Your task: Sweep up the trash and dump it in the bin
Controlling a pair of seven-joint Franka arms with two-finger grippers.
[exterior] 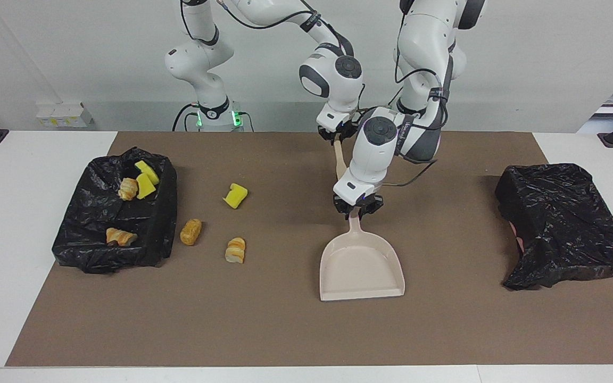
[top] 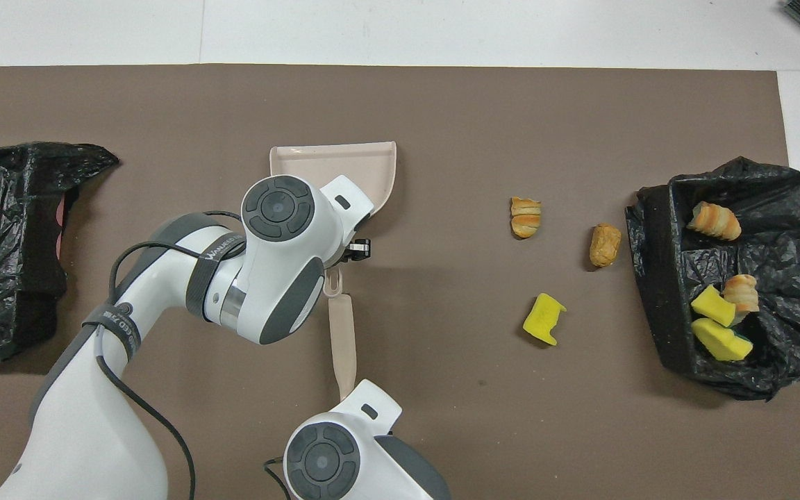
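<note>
The beige dustpan [exterior: 362, 268] lies flat mid-mat, its handle pointing toward the robots. My left gripper [exterior: 358, 208] is closing on that handle. A beige brush [exterior: 340, 162] lies in line with the handle, nearer the robots, and my right gripper [exterior: 337, 137] is shut on its end. The brush head is hidden. Loose trash on the mat: a yellow wedge [exterior: 235, 195] and two bread chunks [exterior: 191, 231] [exterior: 235, 250]. The black-lined bin [exterior: 164, 213] at the right arm's end holds several more pieces. In the overhead view the left wrist covers most of the dustpan [top: 365, 163] handle.
A second crumpled black bag [exterior: 567, 223] sits at the left arm's end of the brown mat [exterior: 285, 330]. White table borders the mat on all sides but the robots' side. The loose trash lies between the bin and the dustpan.
</note>
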